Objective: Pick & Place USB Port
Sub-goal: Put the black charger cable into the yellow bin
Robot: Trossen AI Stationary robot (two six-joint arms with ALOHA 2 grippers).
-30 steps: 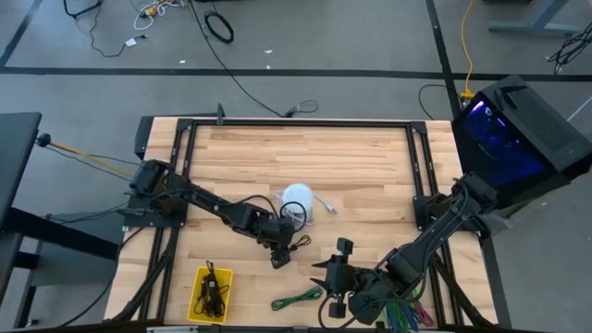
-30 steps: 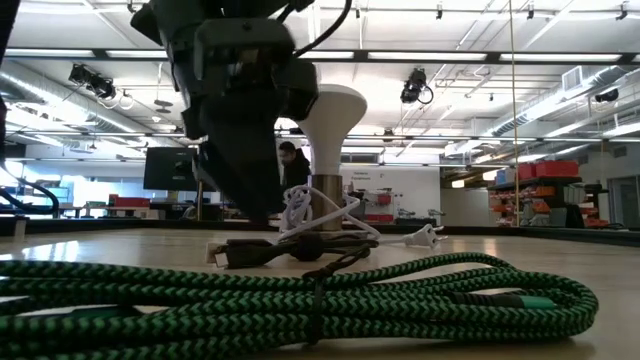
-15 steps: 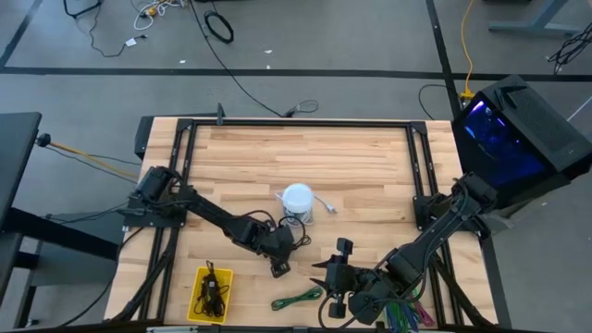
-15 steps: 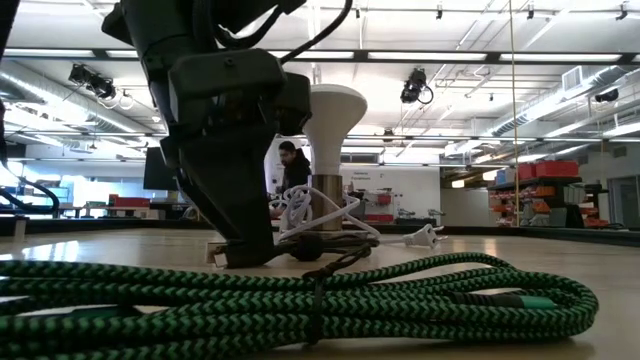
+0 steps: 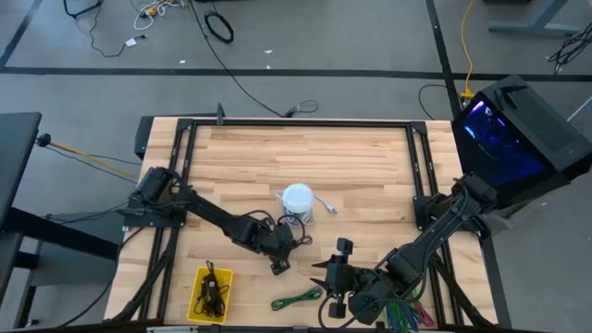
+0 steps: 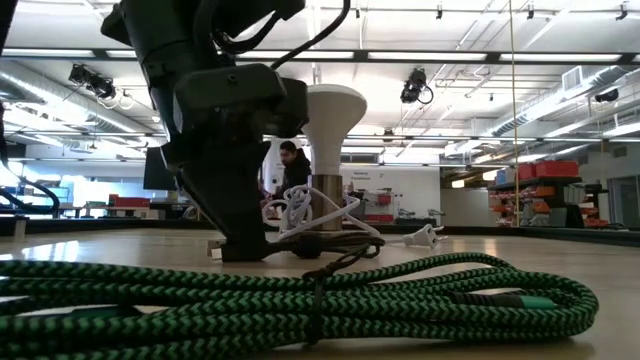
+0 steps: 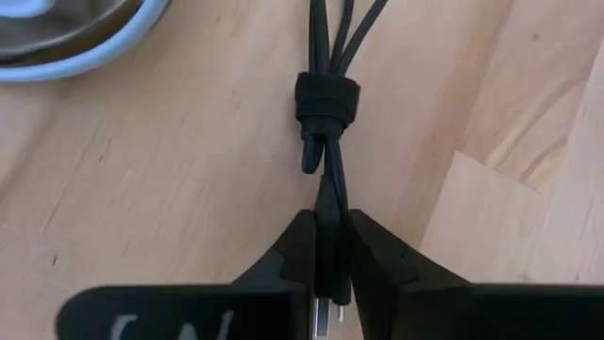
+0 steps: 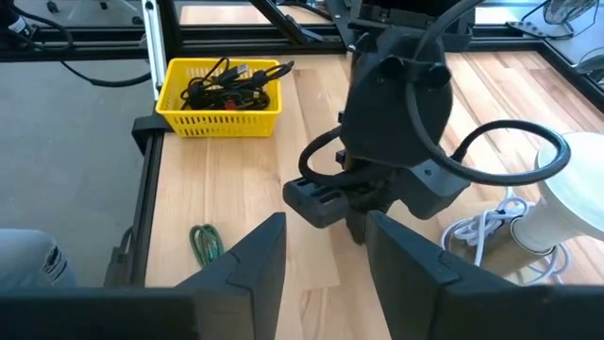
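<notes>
Left gripper (image 7: 332, 274) clenched on black USB cable (image 7: 326, 94) (bare wooden table (image 5: 370, 176) beyond).

Beyond the left gripper's fingers (image 7: 304, 247), pinched on the black cable (image 7: 327, 142), the white lamp (image 5: 298, 198) and its white cord (image 6: 300, 210) crowd close; bare table (image 5: 361, 166) lies farther past.

The left gripper (image 6: 240, 250) blocks part of the black cable (image 7: 326, 142) in the left wrist view, the plug's tip sits hidden between its fingers (image 7: 302, 255), and the lamp (image 7: 66, 38) is cropped.
</notes>
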